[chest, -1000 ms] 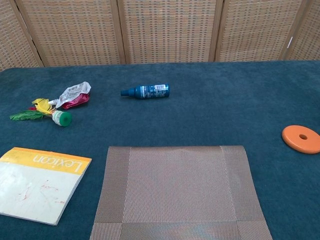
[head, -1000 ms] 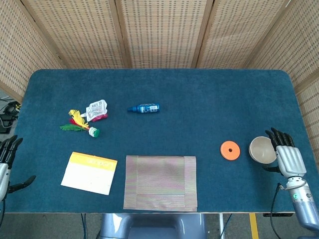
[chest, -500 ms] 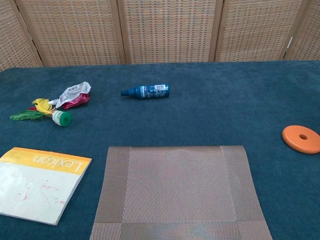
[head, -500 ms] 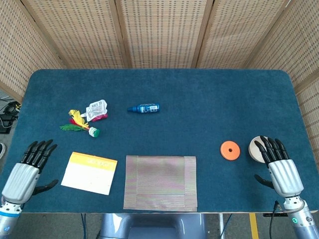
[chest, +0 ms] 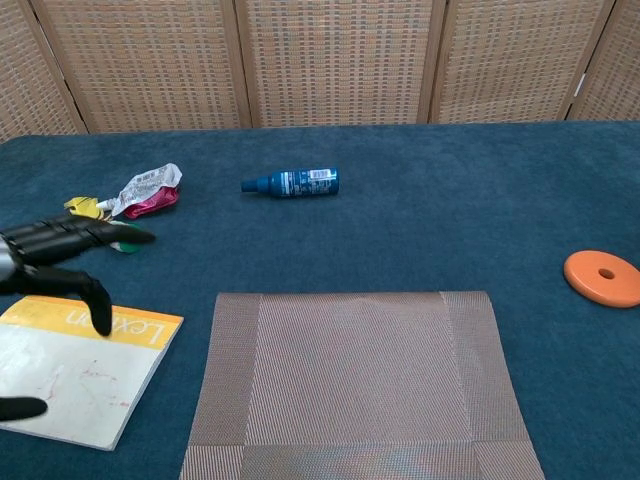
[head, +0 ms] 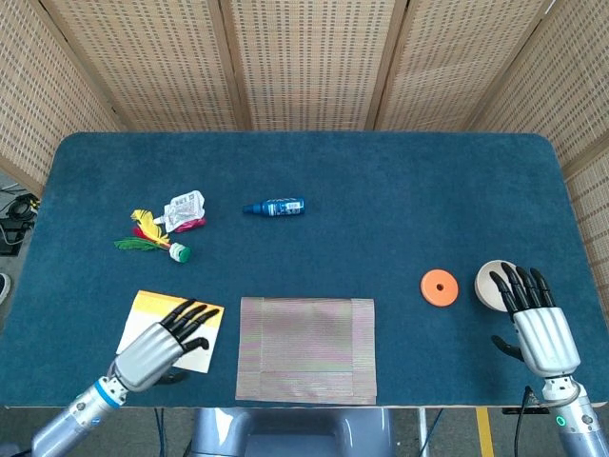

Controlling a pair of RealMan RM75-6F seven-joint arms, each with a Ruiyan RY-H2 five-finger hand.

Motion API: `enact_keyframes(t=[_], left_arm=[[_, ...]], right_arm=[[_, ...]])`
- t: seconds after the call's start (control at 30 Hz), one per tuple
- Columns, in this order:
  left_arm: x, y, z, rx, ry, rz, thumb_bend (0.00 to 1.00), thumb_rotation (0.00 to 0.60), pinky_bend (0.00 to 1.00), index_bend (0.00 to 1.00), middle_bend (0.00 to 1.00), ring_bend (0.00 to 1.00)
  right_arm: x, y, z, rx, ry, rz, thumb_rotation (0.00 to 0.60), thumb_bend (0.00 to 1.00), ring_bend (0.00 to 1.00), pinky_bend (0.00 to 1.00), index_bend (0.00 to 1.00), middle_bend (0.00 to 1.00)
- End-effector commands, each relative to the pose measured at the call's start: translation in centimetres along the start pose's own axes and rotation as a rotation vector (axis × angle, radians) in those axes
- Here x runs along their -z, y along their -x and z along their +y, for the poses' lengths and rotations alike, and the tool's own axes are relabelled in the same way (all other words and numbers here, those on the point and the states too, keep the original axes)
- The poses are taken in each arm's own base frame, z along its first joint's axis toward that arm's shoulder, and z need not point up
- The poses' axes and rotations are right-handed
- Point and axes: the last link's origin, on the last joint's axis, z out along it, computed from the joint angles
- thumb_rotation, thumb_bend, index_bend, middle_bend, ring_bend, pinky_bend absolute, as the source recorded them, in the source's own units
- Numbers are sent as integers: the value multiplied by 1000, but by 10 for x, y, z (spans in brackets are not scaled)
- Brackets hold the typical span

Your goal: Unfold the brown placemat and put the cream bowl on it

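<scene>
The brown placemat [head: 304, 348] [chest: 355, 375] lies at the table's front middle. The cream bowl [head: 488, 283] stands at the front right and does not show in the chest view. My right hand [head: 538, 322] hovers just in front of it on the near side, its outstretched fingers overlapping the bowl's right rim and holding nothing. My left hand [head: 162, 347] [chest: 58, 262] floats over the yellow and white book, left of the placemat, its fingers stretched out and empty.
A yellow and white Lexicon book [head: 152, 328] [chest: 75, 365] lies left of the placemat. An orange disc [head: 440, 288] [chest: 603, 277] sits left of the bowl. Further back lie a blue bottle [head: 276, 207] [chest: 290, 182], a crumpled wrapper [head: 186, 208] [chest: 148, 190] and a feathered toy [head: 152, 238].
My left hand has swept in from the table's left edge to above the book, entering the chest view. My right hand has drawn back slightly and then held still by the bowl.
</scene>
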Motion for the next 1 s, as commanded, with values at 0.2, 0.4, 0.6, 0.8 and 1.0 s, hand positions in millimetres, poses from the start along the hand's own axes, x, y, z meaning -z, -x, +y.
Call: enact_keyframes(t=[0.2, 0.4, 0.6, 0.8, 1.0], left_arm=[[-26, 34, 28, -21, 162, -114, 251, 600, 0, 480, 0, 0], [-30, 46, 33, -53, 197, -137, 258, 600, 0, 485, 0, 0], [-32, 60, 32, -68, 217, -146, 258, 600, 0, 486, 0, 0], [-38, 69, 33, -71, 226, -134, 258, 600, 0, 485, 0, 0], [-48, 73, 37, -68, 238, -123, 258, 600, 0, 485, 0, 0]], right_arm=[[-1, 0, 2, 4, 18, -11, 600, 0, 0, 0, 91, 0], [-2, 0, 3, 6, 27, -19, 600, 0, 0, 0, 101, 0], [-3, -1, 3, 5, 30, -21, 600, 0, 0, 0, 111, 0], [-3, -1, 3, 2, 31, -27, 600, 0, 0, 0, 115, 0], [-3, -2, 3, 0, 33, -23, 600, 0, 0, 0, 119, 0]])
